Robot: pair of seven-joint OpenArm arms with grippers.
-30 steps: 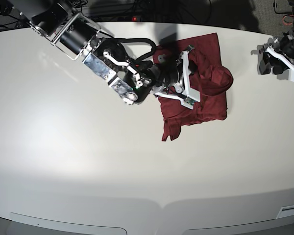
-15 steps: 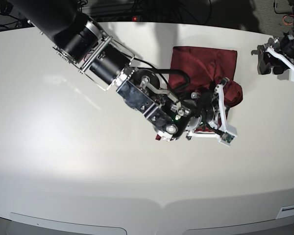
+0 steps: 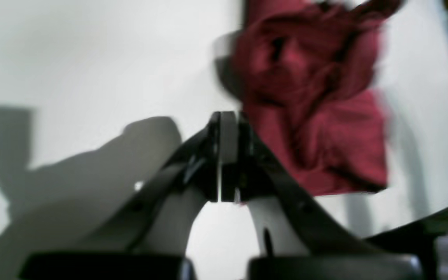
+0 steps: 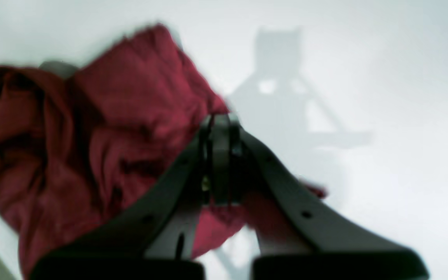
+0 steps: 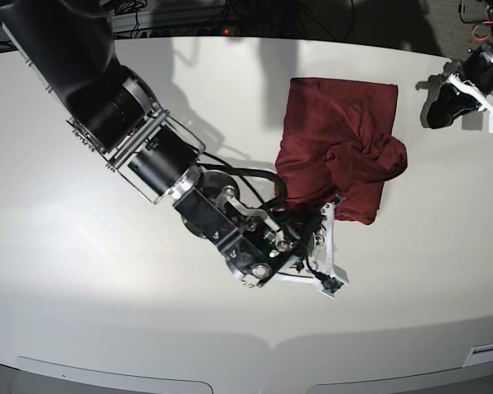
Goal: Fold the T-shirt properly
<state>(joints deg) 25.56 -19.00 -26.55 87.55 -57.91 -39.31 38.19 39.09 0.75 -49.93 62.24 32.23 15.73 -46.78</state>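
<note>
white table (image 5: 107,312) glossy, curved edge; maroon t-shirt (image 5: 337,139) bunched upper right.

Lab: bare white table (image 5: 107,312); cables (image 5: 230,20)

Right arm stretches diagonally from the top-left corner of the base view toward centre, wrist low. Right hand (image 5: 333,238) has both fingers pressed together, tips pointing up-right. Left arm sits tucked at the top-right edge; left hand (image 5: 434,111) is also closed, fingers meeting flat in the wrist view (image 3: 224,155), holding nothing.
</note>
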